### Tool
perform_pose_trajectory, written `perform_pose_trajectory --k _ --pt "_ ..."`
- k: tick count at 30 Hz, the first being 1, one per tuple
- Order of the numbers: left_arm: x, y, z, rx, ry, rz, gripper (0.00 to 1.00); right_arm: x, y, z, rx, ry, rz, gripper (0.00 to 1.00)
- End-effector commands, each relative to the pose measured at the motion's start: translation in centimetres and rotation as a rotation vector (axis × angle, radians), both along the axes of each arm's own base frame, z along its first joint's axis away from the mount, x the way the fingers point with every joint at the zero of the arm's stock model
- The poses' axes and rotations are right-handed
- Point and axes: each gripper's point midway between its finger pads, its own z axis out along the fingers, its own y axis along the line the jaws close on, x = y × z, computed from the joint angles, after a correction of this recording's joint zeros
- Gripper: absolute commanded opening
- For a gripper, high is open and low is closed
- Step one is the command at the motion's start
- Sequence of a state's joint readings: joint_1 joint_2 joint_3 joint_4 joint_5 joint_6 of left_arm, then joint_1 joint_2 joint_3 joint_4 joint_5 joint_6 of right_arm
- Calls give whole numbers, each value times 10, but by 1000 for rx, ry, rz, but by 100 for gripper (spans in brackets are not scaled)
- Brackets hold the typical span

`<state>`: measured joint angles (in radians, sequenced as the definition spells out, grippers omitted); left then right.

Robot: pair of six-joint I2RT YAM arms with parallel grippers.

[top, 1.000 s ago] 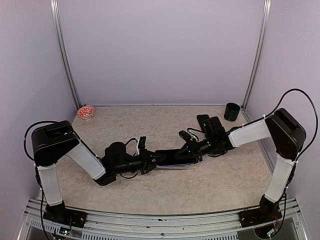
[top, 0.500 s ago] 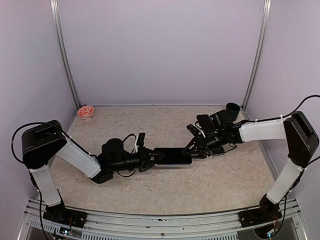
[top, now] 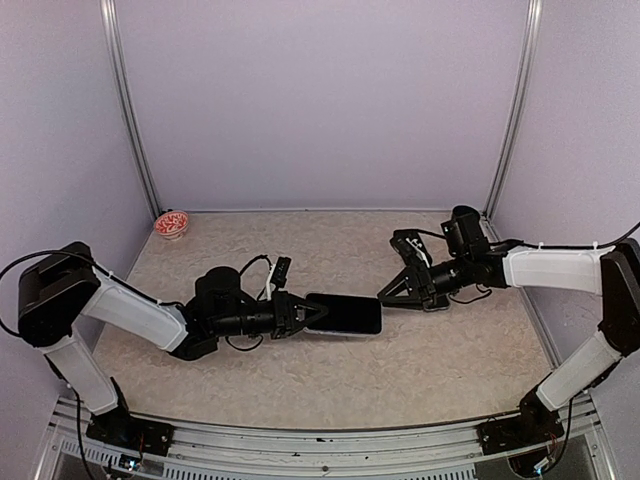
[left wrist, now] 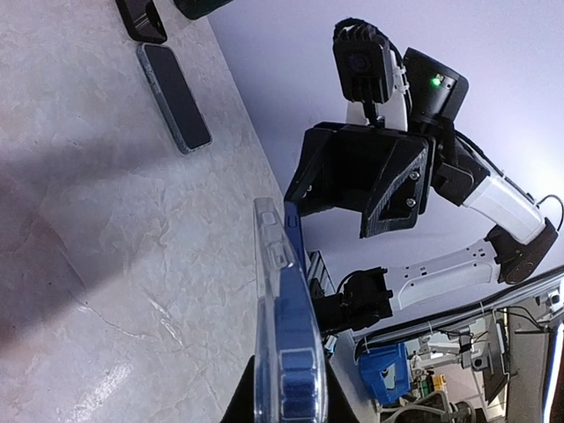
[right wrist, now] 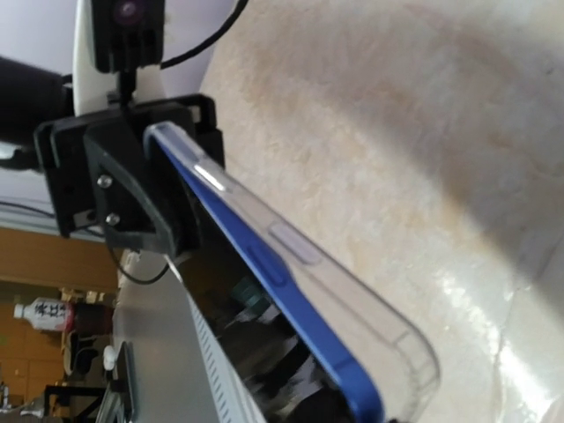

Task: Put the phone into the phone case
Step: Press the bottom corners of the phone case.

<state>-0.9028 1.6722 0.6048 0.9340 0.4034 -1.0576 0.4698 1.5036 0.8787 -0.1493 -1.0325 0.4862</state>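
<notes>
Hazards: the phone (top: 345,314) sits only partly in the clear case (left wrist: 267,264) with its blue edge showing along the rim. Not every corner is snapped home. A push from the right claw (top: 392,293) off the centre line could twist the pair in its one-ended grip or spring a corner out. A slip would drop both onto the table (top: 300,370).

Pose: the left arm reaches to mid-table, with the left claw (top: 308,315) pinched narrow on the pair's left end, holding it roughly flat and well off the surface. The right arm stretches in from the right, its claw half spread and empty, just beside the free end, apparently not touching
</notes>
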Motion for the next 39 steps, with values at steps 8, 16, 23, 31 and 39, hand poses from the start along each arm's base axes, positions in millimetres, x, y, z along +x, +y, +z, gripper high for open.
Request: perform_pose_trajectory --k 8,16,23,31,39 --pt "-15 7 62 -147 -189 -65 0 -28 -5 33 172 -89 88 51" --pt "-28 7 82 -241 -224 -122 0 -38 -4 40 244 -95 122 51" --pt "-33 4 87 -255 -232 -141 0 -52 3 51 296 -122 176 51" --pt "-35 3 87 -264 -227 -148 0 -72 14 61 361 -125 266 34" --pt "-36 3 89 -268 -232 -149 0 -86 14 68 405 -147 308 21"
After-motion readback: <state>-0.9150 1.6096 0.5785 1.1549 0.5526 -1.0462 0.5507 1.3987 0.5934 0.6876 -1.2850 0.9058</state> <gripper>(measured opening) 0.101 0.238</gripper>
